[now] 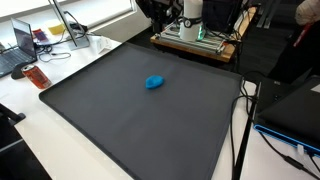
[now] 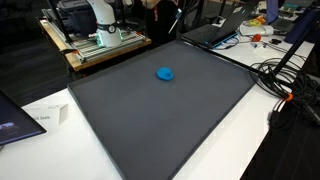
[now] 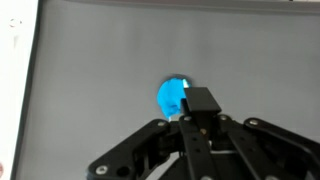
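Observation:
A small blue object [image 1: 154, 82] lies alone on a large dark grey mat [image 1: 130, 125]; in both exterior views it sits in the far half of the mat [image 2: 165, 72]. In the wrist view my gripper [image 3: 200, 102] looks down on the mat [image 3: 90, 70] from well above. Its black fingers are drawn together with something thin between them. The blue object [image 3: 171, 97] shows just past the fingertips, partly hidden by them. In both exterior views the arm's base [image 1: 192, 14] [image 2: 100, 15] shows behind the mat; the gripper is near the top of the frame.
The mat lies on a white table. A laptop [image 1: 15, 50] and a red can [image 1: 37, 75] stand beside one edge. Cables [image 2: 282, 78] and another laptop [image 2: 215, 32] lie off another side. A paper card [image 2: 42, 118] lies near a corner.

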Tool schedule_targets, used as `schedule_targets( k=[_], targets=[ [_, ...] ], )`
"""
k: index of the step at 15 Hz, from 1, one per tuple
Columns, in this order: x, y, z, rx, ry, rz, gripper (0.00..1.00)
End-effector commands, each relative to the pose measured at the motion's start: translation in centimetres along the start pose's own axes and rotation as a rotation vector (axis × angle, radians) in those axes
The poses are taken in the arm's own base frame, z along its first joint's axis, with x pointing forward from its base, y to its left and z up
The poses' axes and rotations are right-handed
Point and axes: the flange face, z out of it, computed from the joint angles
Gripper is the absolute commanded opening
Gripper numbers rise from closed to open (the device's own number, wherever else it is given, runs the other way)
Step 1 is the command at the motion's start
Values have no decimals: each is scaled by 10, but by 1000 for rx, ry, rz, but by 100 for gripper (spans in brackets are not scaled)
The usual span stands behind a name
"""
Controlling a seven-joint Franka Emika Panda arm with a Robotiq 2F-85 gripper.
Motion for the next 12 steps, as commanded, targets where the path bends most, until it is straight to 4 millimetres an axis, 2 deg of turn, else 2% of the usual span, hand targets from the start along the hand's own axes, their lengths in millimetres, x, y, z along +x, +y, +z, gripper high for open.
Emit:
schedule_targets(
  k=[1,6,7,9,12],
  targets=[
    [43,-28,9,-90,-51,89,3],
    [88,-59,38,-144,-103,167,3],
    [70,-55,35,-107,-82,125,12],
    [84,-62,46,-119,-100,140,12],
    [90,-61,47,-122,-105,151,12]
  ],
)
